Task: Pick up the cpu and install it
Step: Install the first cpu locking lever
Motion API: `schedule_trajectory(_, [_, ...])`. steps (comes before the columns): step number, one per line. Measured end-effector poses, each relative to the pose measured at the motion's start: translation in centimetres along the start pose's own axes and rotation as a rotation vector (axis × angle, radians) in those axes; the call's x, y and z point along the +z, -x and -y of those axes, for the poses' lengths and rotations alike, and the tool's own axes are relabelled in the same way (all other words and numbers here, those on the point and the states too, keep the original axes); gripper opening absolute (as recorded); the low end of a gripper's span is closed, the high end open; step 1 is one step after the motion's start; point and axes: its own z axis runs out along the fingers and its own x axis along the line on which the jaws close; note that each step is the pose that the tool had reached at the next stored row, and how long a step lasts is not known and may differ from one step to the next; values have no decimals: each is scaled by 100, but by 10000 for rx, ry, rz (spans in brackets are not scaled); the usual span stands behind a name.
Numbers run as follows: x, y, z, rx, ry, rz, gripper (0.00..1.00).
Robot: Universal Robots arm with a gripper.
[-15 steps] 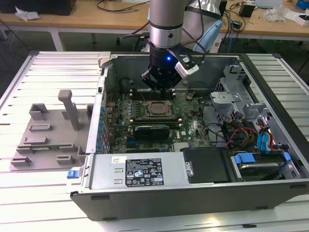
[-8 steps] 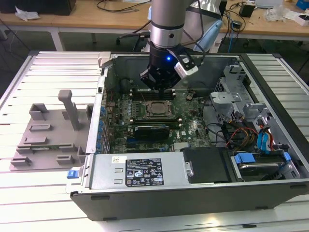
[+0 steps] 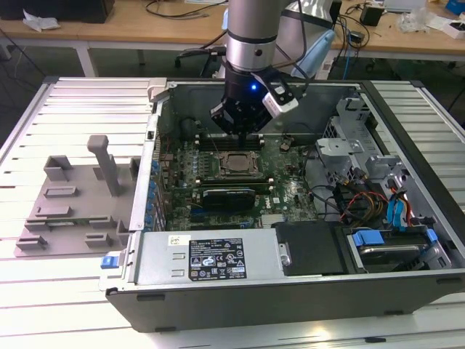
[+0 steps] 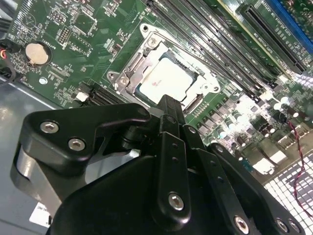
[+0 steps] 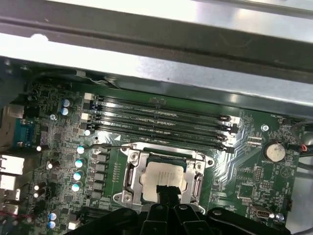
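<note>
The cpu (image 3: 236,161), a small square chip with a pale silver top, lies flat inside the metal-edged socket frame (image 3: 237,171) on the green motherboard of the open computer case. Both wrist views look down on the cpu (image 4: 168,78) (image 5: 164,175) seated in that frame. My gripper (image 3: 240,131) hangs just above the socket. Its black fingers are together over the chip's near edge in both wrist views (image 4: 168,104) (image 5: 167,192). It is shut and holds nothing.
A grey plastic fixture tray (image 3: 73,211) with upright posts sits on the slatted table at the exterior view's left. Memory slots (image 5: 156,115) run beside the socket, and a coin battery (image 5: 274,152) lies nearby. The power supply (image 3: 211,256) and drive cages (image 3: 392,218) fill the case's front and right.
</note>
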Motion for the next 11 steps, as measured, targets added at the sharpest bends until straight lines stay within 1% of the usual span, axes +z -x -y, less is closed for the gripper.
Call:
schedule_trajectory(2, [-48, -1, 2, 0, 1, 0, 11])
schedule_trajectory(5, [-86, -1, 3, 0, 1, 0, 11])
schedule_trajectory(7, [-93, -1, 3, 0, 3, 2, 11])
schedule_trajectory(11, [-130, -1, 5, 0, -1, -1, 11])
